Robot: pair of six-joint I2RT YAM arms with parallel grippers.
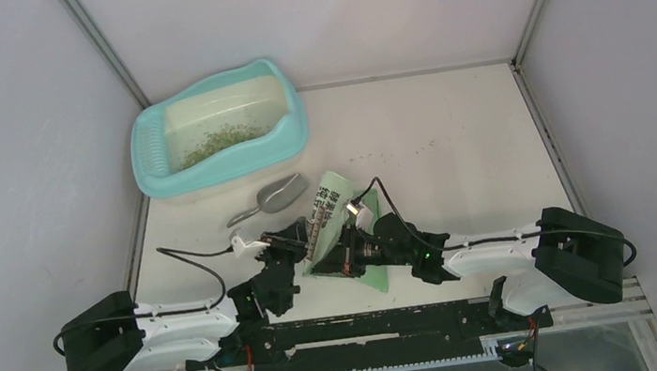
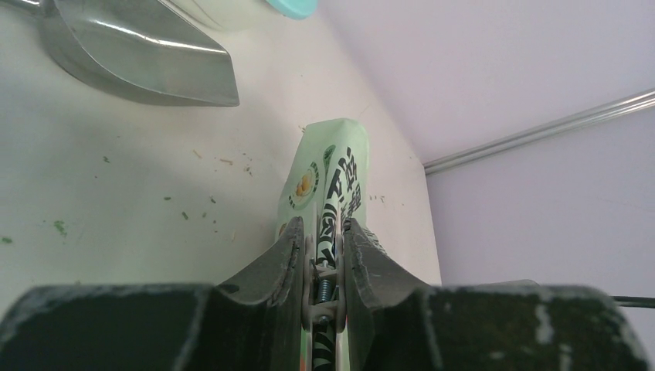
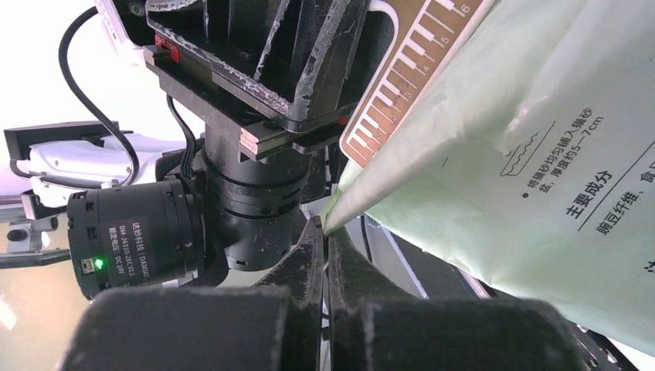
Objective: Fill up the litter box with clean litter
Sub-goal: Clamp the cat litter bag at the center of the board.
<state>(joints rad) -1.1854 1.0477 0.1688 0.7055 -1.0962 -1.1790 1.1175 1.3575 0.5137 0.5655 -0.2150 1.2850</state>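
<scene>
Green printed bag (image 1: 335, 205) is pinched from both sides: left fingers (image 2: 287, 251) clamp its edge, right fingers (image 3: 311, 255) are pressed tight on a corner. Litter box (image 1: 153, 174) sits well ahead and left of both fingertips, with the scoop (image 1: 277, 194) between it and the left fingers. Only a thin patch of litter (image 1: 220, 142) inside, and stray crumbs on the tabletop (image 1: 451, 133). Looks like the bag is about to be let go where it is. Next: open both grippers, back the right one away, leave the bag in place.
</scene>
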